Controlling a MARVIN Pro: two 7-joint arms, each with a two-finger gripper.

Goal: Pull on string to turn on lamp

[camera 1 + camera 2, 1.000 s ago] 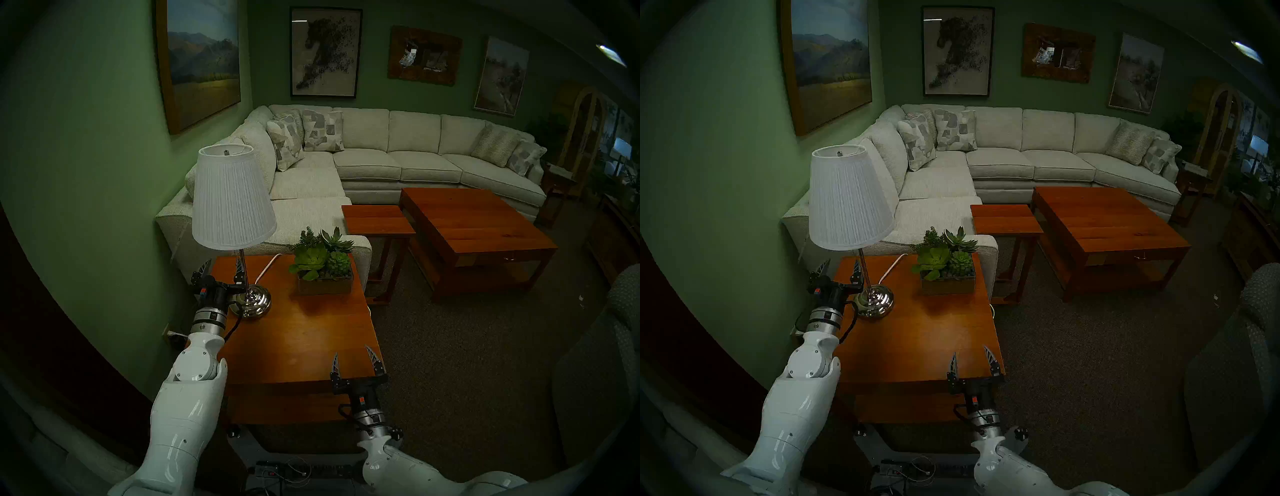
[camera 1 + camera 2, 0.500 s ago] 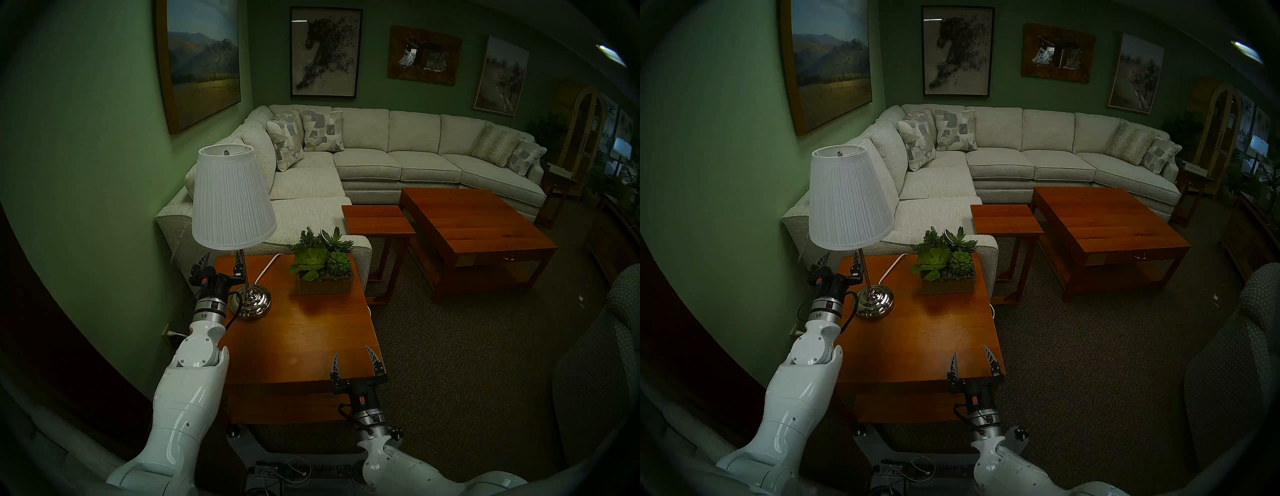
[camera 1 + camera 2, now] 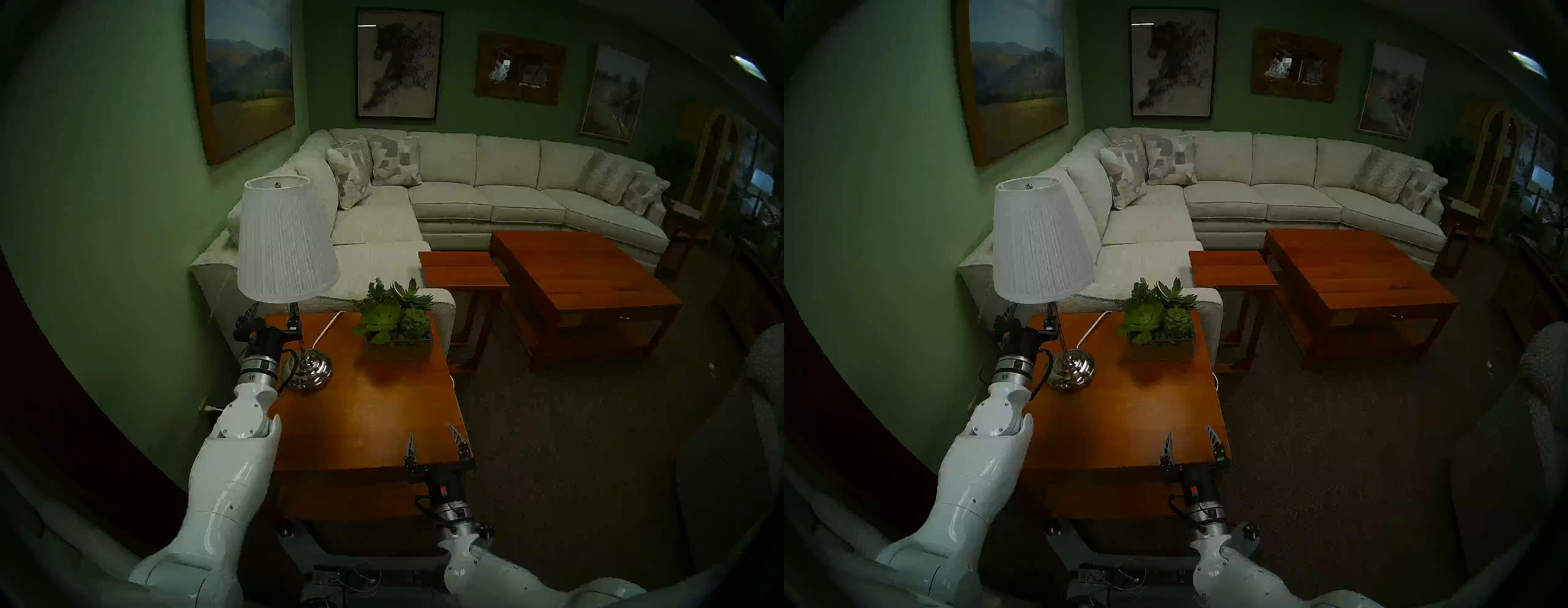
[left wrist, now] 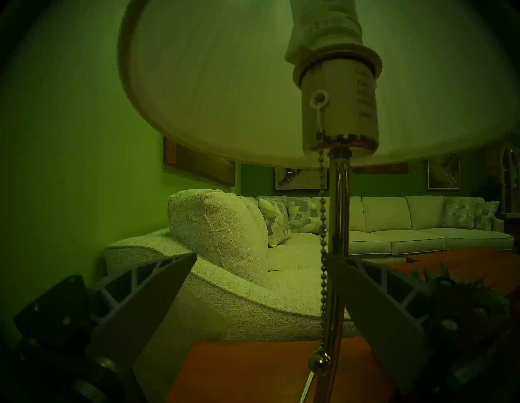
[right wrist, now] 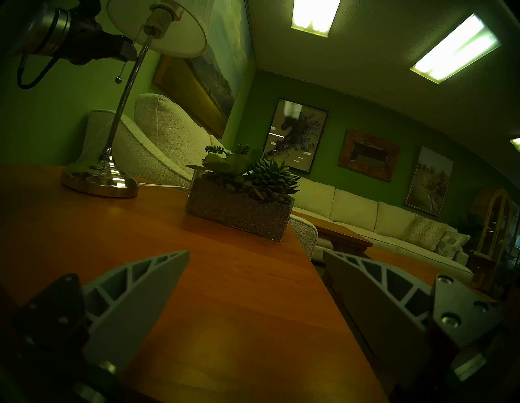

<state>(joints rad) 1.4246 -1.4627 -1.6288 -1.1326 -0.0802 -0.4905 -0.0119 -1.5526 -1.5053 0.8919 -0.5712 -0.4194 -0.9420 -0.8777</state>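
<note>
Right gripper [image 3: 438, 445] low at near edge of the smooth orange-brown wood side table [image 3: 365, 416], ribbed grey fingers spread wide, nothing between them. Left gripper [image 4: 260, 263] raised under the lamp [image 3: 286, 242] shade, jaws apart; right finger [image 4: 374, 309] just beside the slim chrome pole. The string [image 4: 323, 230], a thin beaded metal chain with a round end bead, hangs from the cream socket between the fingers, close against the right one; contact unclear. Lamp: white pleated conical fabric shade, unlit, round ribbed shiny base at table's far left. White cord [image 3: 326, 329] trails behind. Rectangular planter [image 3: 399, 346] holds gravel and green succulents. Beyond, nubby cream sectional sofa [image 3: 488, 191].
</note>
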